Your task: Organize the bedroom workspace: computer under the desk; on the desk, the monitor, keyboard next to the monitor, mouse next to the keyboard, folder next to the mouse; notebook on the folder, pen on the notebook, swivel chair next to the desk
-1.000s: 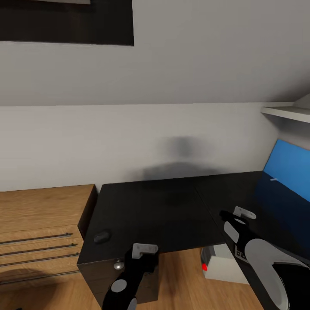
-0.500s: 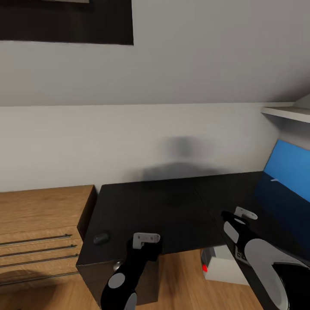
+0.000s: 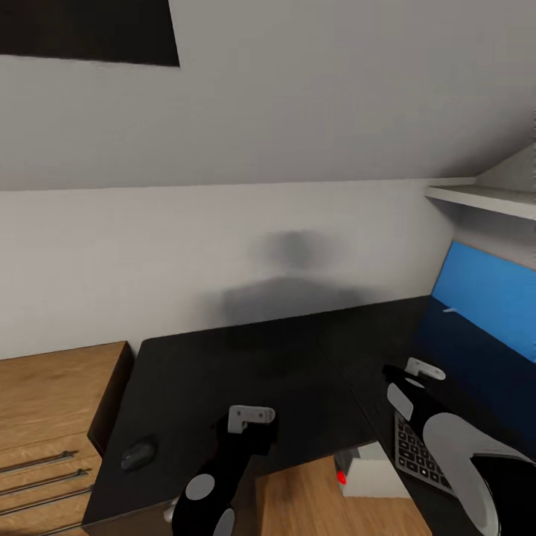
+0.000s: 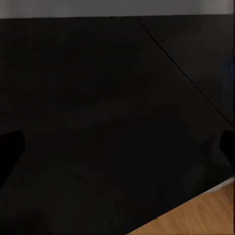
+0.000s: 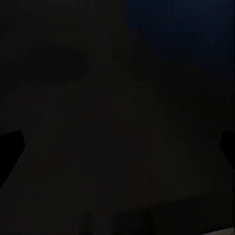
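Head view: the desk (image 3: 246, 380), a glossy black L-shaped surface, runs along the white wall and turns the corner at the right under a long blue wall panel (image 3: 487, 298), whose colour reflects in the black top. A small dark mouse (image 3: 138, 452) lies on the surface near its left front corner, well apart from everything else. The keyboard (image 3: 420, 455), grey with dark keys, lies on the right wing of the surface, partly hidden behind the right arm. The computer (image 3: 368, 473), a light grey box with a red dot on its front, stands on the wooden floor (image 3: 313, 506) in the inner angle of the L, partly tucked under the surface edge. A light wooden chest of drawers (image 3: 52, 417) stands just beside the left end of the desk. A white shelf (image 3: 484, 199) is mounted high on the right wall. Left tool (image 3: 251, 415) hovers over the front edge of the surface, near the middle; the left wrist view shows its dark fingertips (image 4: 10, 149) spread wide at the frame edges with bare black top between them, holding nothing. Right tool (image 3: 423, 368) hovers over the right wing near the keyboard; the right wrist view is very dark, fingertips (image 5: 11, 147) likewise set wide apart, nothing gripped.
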